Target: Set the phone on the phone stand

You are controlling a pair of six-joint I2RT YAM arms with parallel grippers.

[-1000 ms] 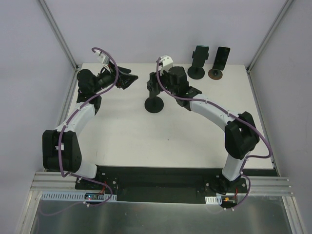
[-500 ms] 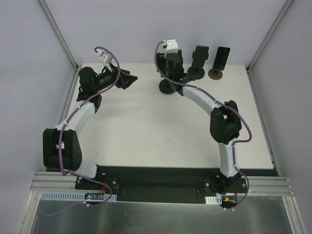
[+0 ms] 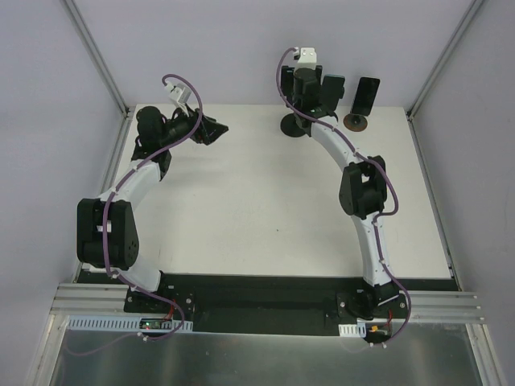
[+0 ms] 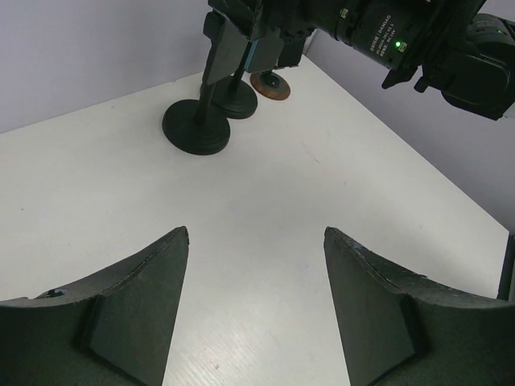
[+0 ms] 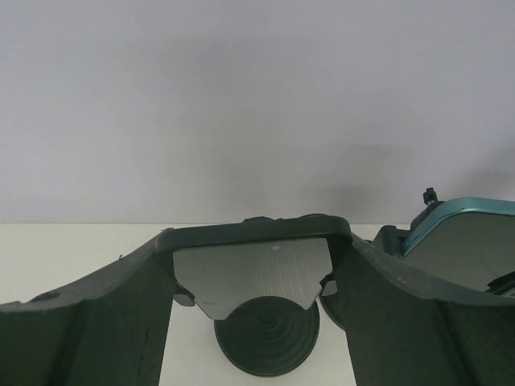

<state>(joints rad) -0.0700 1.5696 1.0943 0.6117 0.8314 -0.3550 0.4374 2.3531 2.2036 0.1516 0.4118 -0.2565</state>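
My right gripper (image 3: 302, 100) is shut on a black phone stand (image 3: 295, 126) with a round base, which stands at the back of the table. In the right wrist view my fingers (image 5: 121, 322) flank a phone on the stand, above its base. A phone in a teal case (image 3: 332, 87) sits on a second black stand just to the right, and it shows in the right wrist view (image 5: 459, 241). A black phone (image 3: 368, 94) leans on a brown-based stand (image 3: 356, 122). My left gripper (image 3: 216, 129) is open and empty at the back left, and in its wrist view (image 4: 256, 233) it hovers over bare table.
The white table (image 3: 265, 217) is walled by grey panels at the back and sides. In the left wrist view the held stand's base (image 4: 195, 129), the second base (image 4: 235, 100) and the brown base (image 4: 269, 83) line up, with the right arm (image 4: 378, 32) above them.
My right gripper has carried the black stand from the table's middle to the back, beside the stand with the teal phone. The left arm has shifted slightly, still open.
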